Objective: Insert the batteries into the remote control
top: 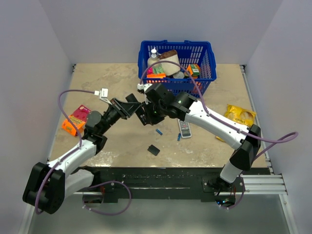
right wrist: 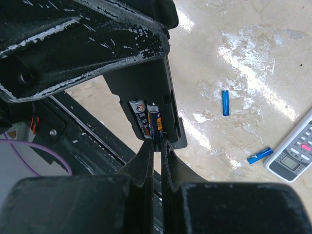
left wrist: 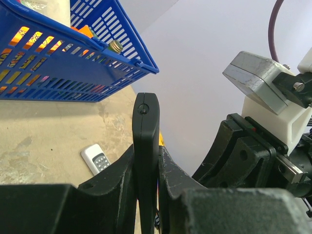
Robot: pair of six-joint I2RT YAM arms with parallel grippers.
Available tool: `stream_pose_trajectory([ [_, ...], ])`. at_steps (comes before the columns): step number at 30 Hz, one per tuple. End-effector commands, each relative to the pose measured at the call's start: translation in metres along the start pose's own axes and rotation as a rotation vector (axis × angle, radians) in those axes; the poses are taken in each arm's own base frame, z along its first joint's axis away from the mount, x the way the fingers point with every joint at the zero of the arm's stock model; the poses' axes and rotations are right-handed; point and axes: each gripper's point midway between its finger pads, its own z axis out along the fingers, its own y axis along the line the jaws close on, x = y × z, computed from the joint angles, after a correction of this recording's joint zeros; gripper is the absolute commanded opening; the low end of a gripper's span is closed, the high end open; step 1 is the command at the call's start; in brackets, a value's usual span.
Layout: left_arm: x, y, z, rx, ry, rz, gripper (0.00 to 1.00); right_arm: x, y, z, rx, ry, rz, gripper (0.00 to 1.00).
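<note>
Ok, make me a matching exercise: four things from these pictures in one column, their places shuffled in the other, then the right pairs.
1 black remote
2 white-grey remote
3 blue basket
4 black back cover

A at the table's far edge
B clamped in the left tool
C flat on the table, nearest the arm bases
D on the table beside loose blue batteries

Pairs: 1-B, 2-D, 3-A, 4-C

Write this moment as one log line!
left end effector: shut on remote control | right end effector: shut, tips at open battery bay | bay: two cells in | table: two blue batteries
</note>
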Motion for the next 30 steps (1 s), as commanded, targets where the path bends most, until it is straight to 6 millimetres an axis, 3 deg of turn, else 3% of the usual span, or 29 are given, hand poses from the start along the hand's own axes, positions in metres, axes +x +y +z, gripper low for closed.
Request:
stream_pose_trajectory([
  [1, -0.002, -0.028, 0.001, 0.106, -0.006, 0.007, 0.0, -0.022, 0.003, -0.006, 0.01, -0.072, 0.018, 0.01],
  [11, 0.001, -0.017, 0.0, 0.061, -0.013, -0.071, 0.0, -0.022, 0.001, -0.009, 0.015, -0.084, 0.023, 0.17],
  [30, 0.011, 0.013, -0.004, -0.064, -0.019, -0.176, 0.0, -0.016, 0.0, -0.009, 0.018, -0.059, 0.019, 0.25],
])
